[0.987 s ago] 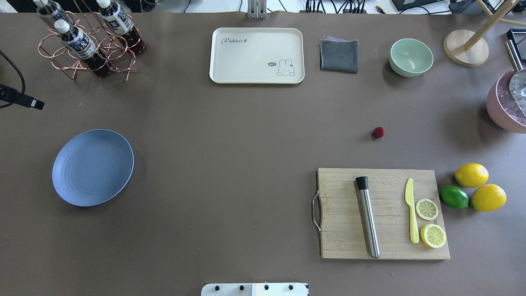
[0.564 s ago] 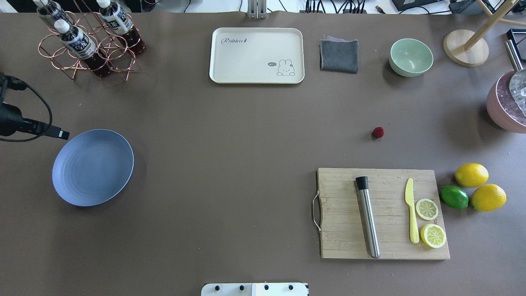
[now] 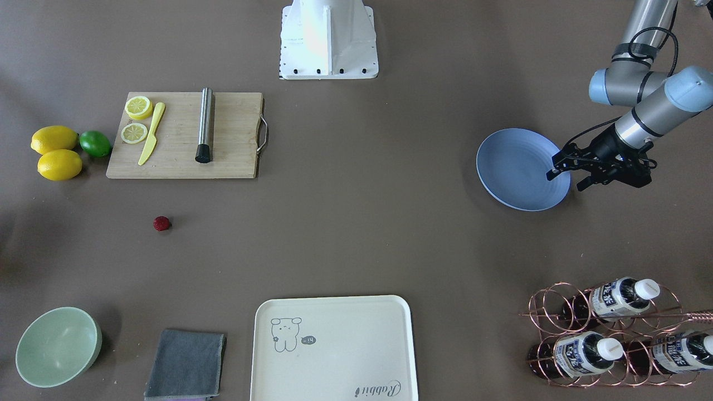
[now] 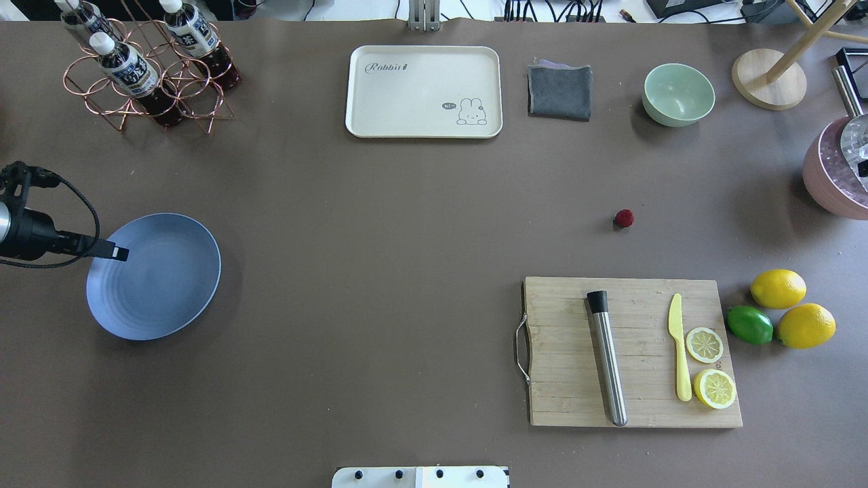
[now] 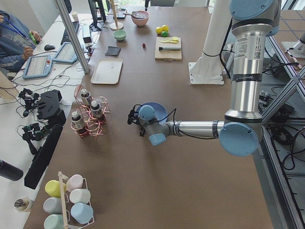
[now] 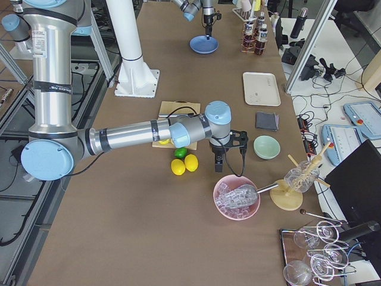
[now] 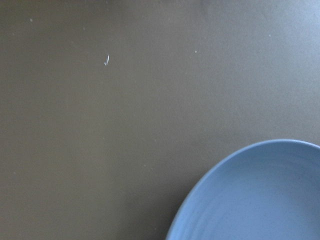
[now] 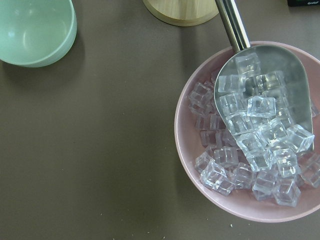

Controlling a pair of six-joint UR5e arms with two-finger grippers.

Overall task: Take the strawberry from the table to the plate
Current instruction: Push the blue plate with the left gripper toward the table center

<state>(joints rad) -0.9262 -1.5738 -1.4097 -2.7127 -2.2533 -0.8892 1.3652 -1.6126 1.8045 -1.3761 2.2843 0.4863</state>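
Strawberry [image 4: 624, 217] lies untouched on worktop [image 4: 407, 237]. Left pincer [image 3: 565, 180] is spread, empty, over plate [image 4: 163, 291] rim; what for, cannot tell. Right pincer [image 6: 216, 161]: spread, empty, above ice bowl.

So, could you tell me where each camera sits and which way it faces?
Front-facing: across the table, down toward the robot base; left gripper open at the round light-blue plate.
Overhead: behind the robot, forward and down; left gripper enters left.
Exterior left: table's end, along it; left arm near.
Exterior right: opposite end; right arm near.
Left wrist: down on plate rim; no body.
Right wrist: down on pink ice bowl; no body.
Front-facing and overhead share the dark-red strawberry.
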